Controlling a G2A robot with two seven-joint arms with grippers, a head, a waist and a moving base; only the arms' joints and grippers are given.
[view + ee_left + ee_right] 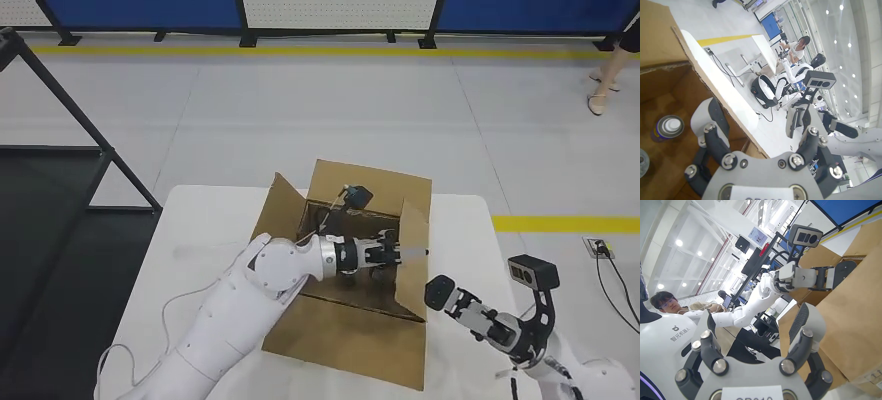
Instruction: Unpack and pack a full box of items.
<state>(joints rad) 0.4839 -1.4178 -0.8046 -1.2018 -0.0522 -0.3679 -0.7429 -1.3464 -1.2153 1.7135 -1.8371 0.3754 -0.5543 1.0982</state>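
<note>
Fingers (pixel 715 117) wide on the left gripper (pixel 751 112), over the box (pixel 659 47) wall. Spray can (pixel 667 128) stands upright inside, below and beside them. Right gripper (pixel 756 315), open too, sits farther off, outside.

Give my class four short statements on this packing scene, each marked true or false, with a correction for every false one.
1. The cardboard box stands open on the white table. True.
2. The right hand holds a can. False: it is open and empty, outside the box.
3. A can stands upright inside the box. True.
4. The left hand is shut. False: it is open, at the box's side wall.
</note>
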